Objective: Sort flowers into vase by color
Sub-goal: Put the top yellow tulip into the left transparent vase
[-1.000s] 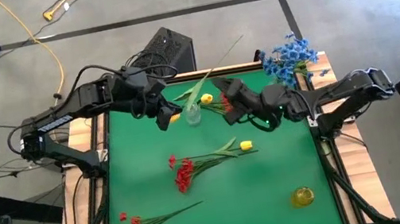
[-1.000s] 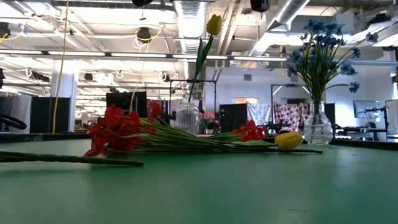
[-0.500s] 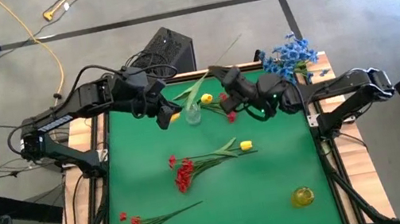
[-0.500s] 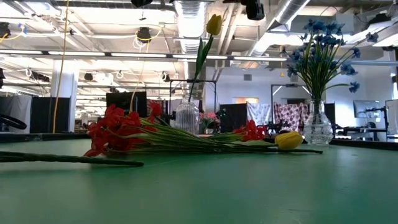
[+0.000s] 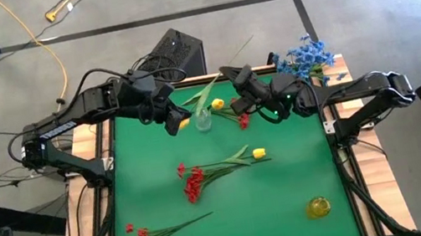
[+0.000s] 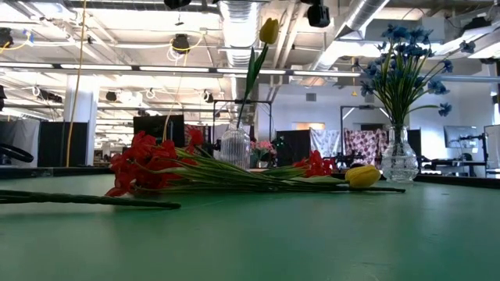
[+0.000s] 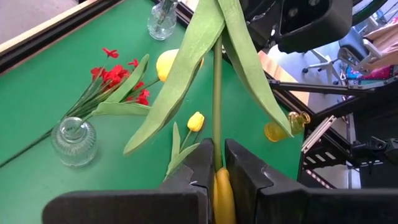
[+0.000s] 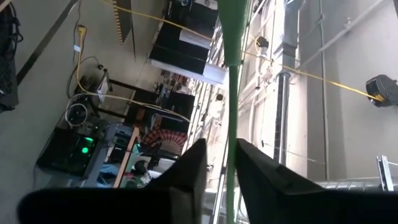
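Light, floppy yellow tulip [image 7: 219,93] pinched by one: left gripper [image 7: 218,163] by the bud, right gripper [image 8: 219,157] still closing up-stem.

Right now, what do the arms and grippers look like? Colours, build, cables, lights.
Both arms are dark, jointed links with black cabling along them. The left gripper has two blocky black fingers with stepped inner faces. The right gripper has matching dark tapered fingers; a small green light glows on its wrist.

The table [image 5: 233,207] is being viewed straight down from overhead; it is being viewed level from its surface toward the room; each wrist view is being aimed closely past its fingers; the clear vase [image 5: 202,121] is being shared by high, low and left wrist views.
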You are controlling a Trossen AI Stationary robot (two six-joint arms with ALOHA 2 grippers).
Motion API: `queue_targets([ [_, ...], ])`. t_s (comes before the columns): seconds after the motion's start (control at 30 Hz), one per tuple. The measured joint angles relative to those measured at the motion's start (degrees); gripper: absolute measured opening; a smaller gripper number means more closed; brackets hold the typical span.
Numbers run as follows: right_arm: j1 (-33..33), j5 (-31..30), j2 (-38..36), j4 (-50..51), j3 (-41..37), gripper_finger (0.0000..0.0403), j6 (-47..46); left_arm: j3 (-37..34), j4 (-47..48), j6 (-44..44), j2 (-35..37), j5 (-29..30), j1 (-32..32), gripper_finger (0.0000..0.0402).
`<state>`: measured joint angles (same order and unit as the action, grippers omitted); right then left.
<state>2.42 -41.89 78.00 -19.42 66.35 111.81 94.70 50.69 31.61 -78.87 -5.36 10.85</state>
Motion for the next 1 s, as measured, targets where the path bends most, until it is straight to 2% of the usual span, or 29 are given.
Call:
queue_targets([
  [0.27,0.0,0.9,0.0,1.2,0.0,0.0020,-1.8,0.0,-0.1,-1.5,0.0,-0.1,0.0,0.0019],
  [0.4,0.0,1.1,0.0,3.7,0.0,0.0019,-4.6,0.0,-0.5,-4.3,0.0,-0.2,0.0,0.0046],
  [0.6,-0.1,2.2,0.0,7.6,-0.1,0.0019,-7.4,0.2,-5.6,-10.7,0.0,0.1,0.3,0.0123],
  [0.77,0.0,3.5,0.0,7.4,-0.1,0.0019,-14.3,4.8,-8.4,-18.2,0.0,0.3,1.6,0.0183],
  [0.87,0.4,4.8,0.0,7.4,-0.1,0.0019,-18.1,8.3,-8.3,-23.6,0.2,3.7,2.3,0.0203],
  [1.0,1.0,7.4,0.0,7.6,-0.1,0.0019,-25.2,10.1,-8.4,-31.9,2.2,10.7,2.4,0.0207],
])
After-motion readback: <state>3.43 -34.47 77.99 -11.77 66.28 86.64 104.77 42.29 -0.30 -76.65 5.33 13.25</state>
